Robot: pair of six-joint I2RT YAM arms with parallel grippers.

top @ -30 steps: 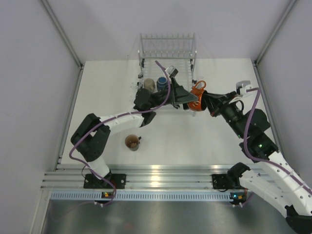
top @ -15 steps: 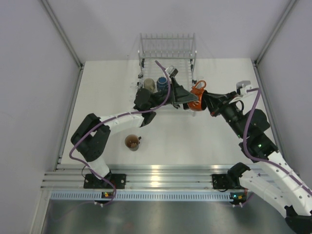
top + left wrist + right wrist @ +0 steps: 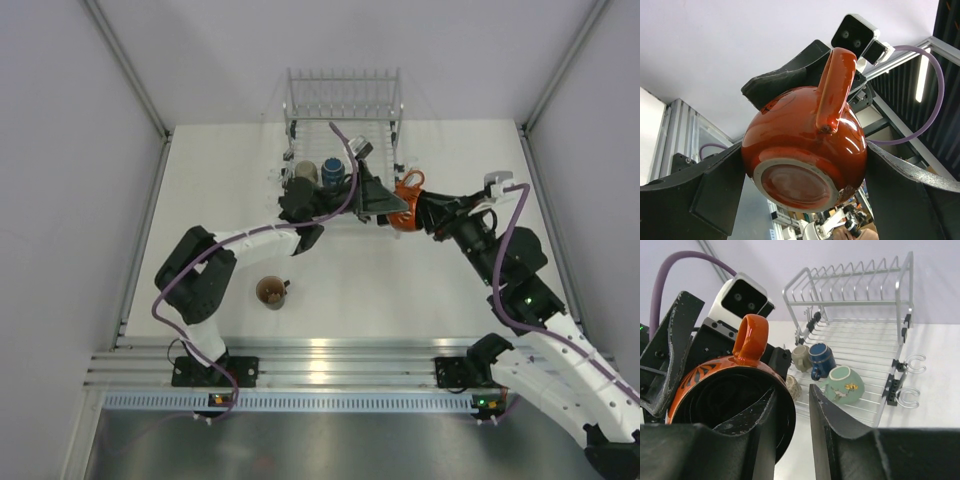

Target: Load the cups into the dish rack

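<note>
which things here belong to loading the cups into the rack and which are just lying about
Job: orange mug, dish rack, blue mug, green mug and beige mug in the rack, brown mug on the table.
Just there: metal rail at the near edge, purple cable.

A white tabletop [image 3: 220, 180] fills mid-frame between pale grey walls [image 3: 60, 150]. Aluminium posts [image 3: 125, 65] slant in both upper corners; a ribbed metal rail [image 3: 330, 355] crosses the bottom.
</note>
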